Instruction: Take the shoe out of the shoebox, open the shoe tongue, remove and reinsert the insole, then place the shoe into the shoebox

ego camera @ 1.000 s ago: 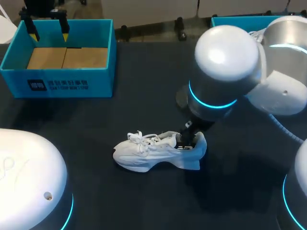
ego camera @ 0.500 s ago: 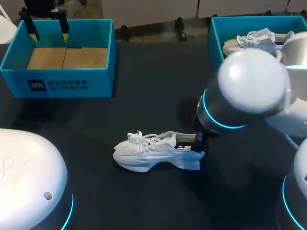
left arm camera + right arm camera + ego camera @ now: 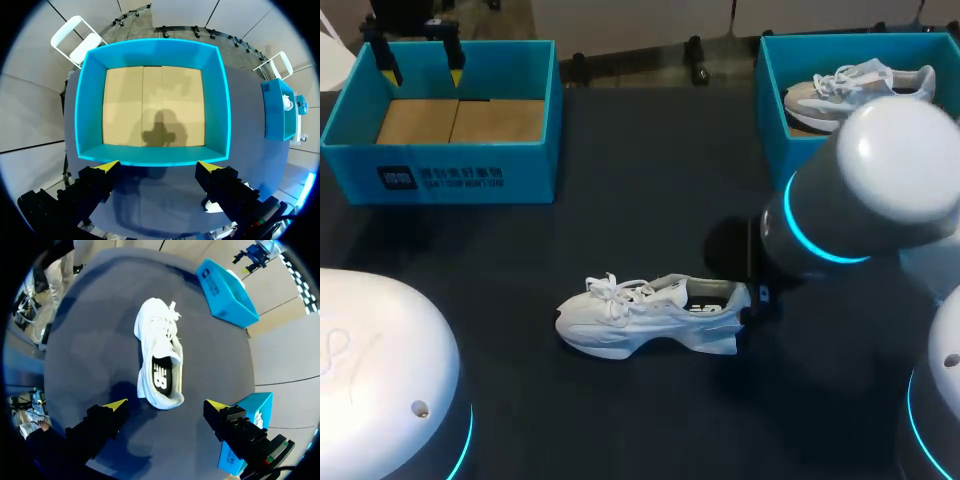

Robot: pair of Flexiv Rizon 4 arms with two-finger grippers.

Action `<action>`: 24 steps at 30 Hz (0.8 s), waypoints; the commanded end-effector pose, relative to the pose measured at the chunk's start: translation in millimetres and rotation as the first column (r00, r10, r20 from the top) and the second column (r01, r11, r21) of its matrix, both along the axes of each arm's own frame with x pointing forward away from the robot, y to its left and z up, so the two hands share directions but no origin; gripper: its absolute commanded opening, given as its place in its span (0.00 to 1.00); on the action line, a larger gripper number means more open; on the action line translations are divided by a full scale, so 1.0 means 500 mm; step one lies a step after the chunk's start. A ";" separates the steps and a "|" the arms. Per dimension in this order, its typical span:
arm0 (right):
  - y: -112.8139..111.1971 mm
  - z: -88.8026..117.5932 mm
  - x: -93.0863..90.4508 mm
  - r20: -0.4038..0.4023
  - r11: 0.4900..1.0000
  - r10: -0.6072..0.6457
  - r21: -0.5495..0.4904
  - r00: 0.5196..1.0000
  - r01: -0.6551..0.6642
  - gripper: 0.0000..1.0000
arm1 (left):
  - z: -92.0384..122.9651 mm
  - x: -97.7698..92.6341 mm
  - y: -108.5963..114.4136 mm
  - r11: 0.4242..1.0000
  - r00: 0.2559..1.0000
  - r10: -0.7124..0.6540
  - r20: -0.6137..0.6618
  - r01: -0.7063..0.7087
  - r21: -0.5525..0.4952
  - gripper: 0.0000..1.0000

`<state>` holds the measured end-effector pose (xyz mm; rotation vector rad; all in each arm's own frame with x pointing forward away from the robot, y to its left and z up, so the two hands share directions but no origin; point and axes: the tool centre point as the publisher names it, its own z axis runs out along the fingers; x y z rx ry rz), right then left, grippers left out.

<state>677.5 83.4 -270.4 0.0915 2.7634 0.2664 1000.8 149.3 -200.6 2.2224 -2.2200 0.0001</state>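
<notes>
A white shoe lies on its sole on the dark table, toe to the left and laces loose. In the right wrist view the shoe shows its insole with a dark logo inside. My right gripper hangs open just above and behind the heel, touching nothing. My right arm partly hides that gripper in the head view. The empty blue shoebox stands at the back left. My left gripper hovers open over its far edge, and in its own view the left gripper looks down into the shoebox.
A second blue box at the back right holds another pale shoe. In the right wrist view this box sits beside my right finger. My left arm's base fills the near left corner.
My right arm has drawn back to the right, away from the shoe's heel, uncovering the box with the second shoe. The white shoe and my left arm have stayed put.
</notes>
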 end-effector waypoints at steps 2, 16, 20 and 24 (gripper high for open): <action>-0.020 -0.005 -0.002 0.119 0.859 0.199 0.457 0.973 -0.232 1.00 | 0.001 -0.001 0.000 1.000 1.000 0.000 0.000 0.000 0.000 1.00; -0.020 -0.005 -0.002 0.119 0.859 0.199 0.457 0.973 -0.232 1.00 | 0.001 -0.001 0.000 1.000 1.000 0.000 0.000 0.000 0.000 1.00; -0.050 -0.012 -0.009 0.083 0.845 0.238 0.474 0.968 -0.248 1.00 | 0.001 -0.001 0.000 1.000 1.000 0.000 0.000 0.000 0.000 1.00; -0.075 -0.018 -0.014 0.052 0.825 0.280 0.498 0.959 -0.267 1.00 | 0.001 -0.001 0.000 1.000 1.000 0.000 0.000 0.000 0.000 1.00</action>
